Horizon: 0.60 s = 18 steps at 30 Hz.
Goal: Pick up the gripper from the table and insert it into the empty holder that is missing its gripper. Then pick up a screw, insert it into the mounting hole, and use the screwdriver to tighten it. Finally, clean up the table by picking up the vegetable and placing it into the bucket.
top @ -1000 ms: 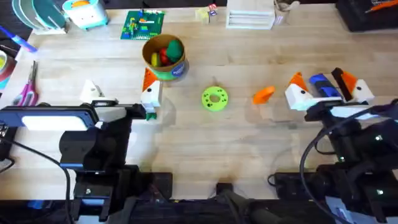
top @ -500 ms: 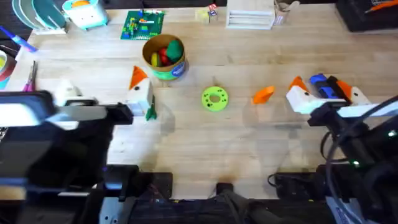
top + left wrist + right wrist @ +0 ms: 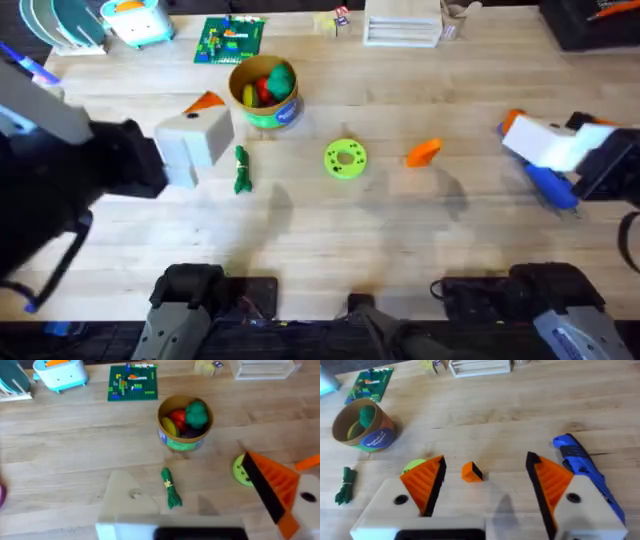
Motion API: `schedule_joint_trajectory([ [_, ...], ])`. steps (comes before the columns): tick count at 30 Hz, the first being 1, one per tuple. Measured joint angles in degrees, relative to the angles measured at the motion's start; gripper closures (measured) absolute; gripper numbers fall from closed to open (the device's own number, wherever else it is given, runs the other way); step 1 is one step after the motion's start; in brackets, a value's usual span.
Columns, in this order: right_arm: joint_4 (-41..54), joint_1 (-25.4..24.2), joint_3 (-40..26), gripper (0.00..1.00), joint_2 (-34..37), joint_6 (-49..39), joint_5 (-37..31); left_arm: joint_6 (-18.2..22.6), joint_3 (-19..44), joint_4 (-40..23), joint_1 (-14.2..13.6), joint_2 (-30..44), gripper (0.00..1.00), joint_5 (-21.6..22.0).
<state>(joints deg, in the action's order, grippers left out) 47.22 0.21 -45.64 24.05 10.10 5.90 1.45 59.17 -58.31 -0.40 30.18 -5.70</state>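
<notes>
The orange ribbed gripper (image 3: 424,152) lies alone on the table (image 3: 330,225), right of the green disc (image 3: 345,159); both jaws are released.

Light wooden butcher-block tabletop (image 3: 330,225), plank seams visible, evenly lit. Along far edge: green building-block baseplate (image 3: 231,40), white slatted crate (image 3: 402,30), pale blue toaster-shaped toy (image 3: 138,20). Soft shadows on wood surface.

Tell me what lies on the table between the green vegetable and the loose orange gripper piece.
The round bright-green disc with holes lies between the green vegetable and the orange wedge-shaped gripper piece, as the overhead view shows.
</notes>
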Motion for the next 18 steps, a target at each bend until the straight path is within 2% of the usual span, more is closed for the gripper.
schedule_joint_trajectory([
  [5, -0.76, 0.00, -1.48, 0.010, 1.05, 0.01, 0.05, 0.35, 5.75, -3.09, 0.00, 5.80, 0.008, -1.41],
  [6, -0.71, 0.00, -1.48, 0.010, 1.07, 0.01, 0.15, 0.33, 6.07, -3.24, 0.00, 6.33, 0.048, -1.63],
  [11, 0.23, 0.00, -1.48, 0.009, 1.08, 0.01, 0.19, 1.00, 6.18, -3.60, 0.00, 6.88, 0.822, -2.10],
  [12, 0.56, 0.00, -1.48, 0.007, 1.05, 0.01, 0.18, 1.60, 6.18, -3.46, 0.00, 6.88, 0.838, -2.05],
  [17, 3.65, 0.00, -1.48, 0.008, 1.08, 0.01, 0.19, 1.53, 6.20, -2.76, 0.00, 6.88, 0.069, -2.25],
  [18, 4.72, 0.00, -1.48, 0.010, 1.05, 0.01, 0.19, 1.57, 6.20, -2.79, 0.00, 6.88, 0.025, -2.23],
])
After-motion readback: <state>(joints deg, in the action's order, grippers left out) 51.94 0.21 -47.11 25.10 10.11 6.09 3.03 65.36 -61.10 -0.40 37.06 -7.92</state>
